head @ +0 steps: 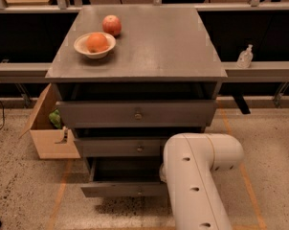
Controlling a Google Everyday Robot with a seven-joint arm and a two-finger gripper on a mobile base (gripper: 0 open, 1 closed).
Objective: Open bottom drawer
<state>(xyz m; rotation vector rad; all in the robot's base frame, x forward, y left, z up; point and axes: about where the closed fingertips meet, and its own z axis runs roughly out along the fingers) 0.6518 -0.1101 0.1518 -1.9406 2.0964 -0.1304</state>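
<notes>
Bottom drawer (120,189), lowest of the cabinet's three, stands partly open: its narrow grey front sits fwd of the drawers above, dark inside showing, small round knob (138,192) at centre. White robot arm (197,176) covers the drawer's R end. Gripper is hidden behind that arm, somewhere by the drawer's R side; can't tell if spread or pinched. Mid drawer (118,147) and top drawer (135,113) sit further back. On cabinet top (154,47), far L: bowl (82,46) w/ orange (97,42), apple (112,25) just beside. Cardboard box (51,140) on floor at L. Pump bottle (245,56) on ledge at R.
</notes>
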